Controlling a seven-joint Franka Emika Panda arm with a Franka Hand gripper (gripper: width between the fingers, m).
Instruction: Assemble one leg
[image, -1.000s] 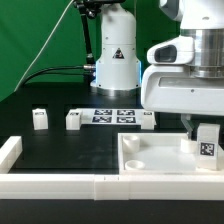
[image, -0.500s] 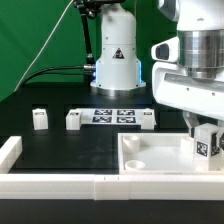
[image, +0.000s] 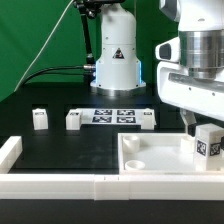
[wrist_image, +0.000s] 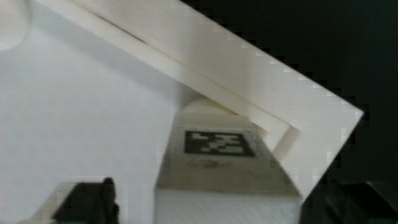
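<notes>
My gripper hangs low over the white panel at the exterior view's right, and its fingers are opening around the leg, a small white block with a black-and-white tag facing the camera. The leg stands upright over the panel's near-right part, close to the raised rim; I cannot tell whether its base touches the panel floor. In the wrist view the leg shows its tag between my dark fingertips, with the pale panel surface behind it. Three other legs sit on the black table: one to the exterior view's left, one just beside the marker board, one at the board's other end. White border rails run along the near edge. The robot base stands behind the board.
</notes>
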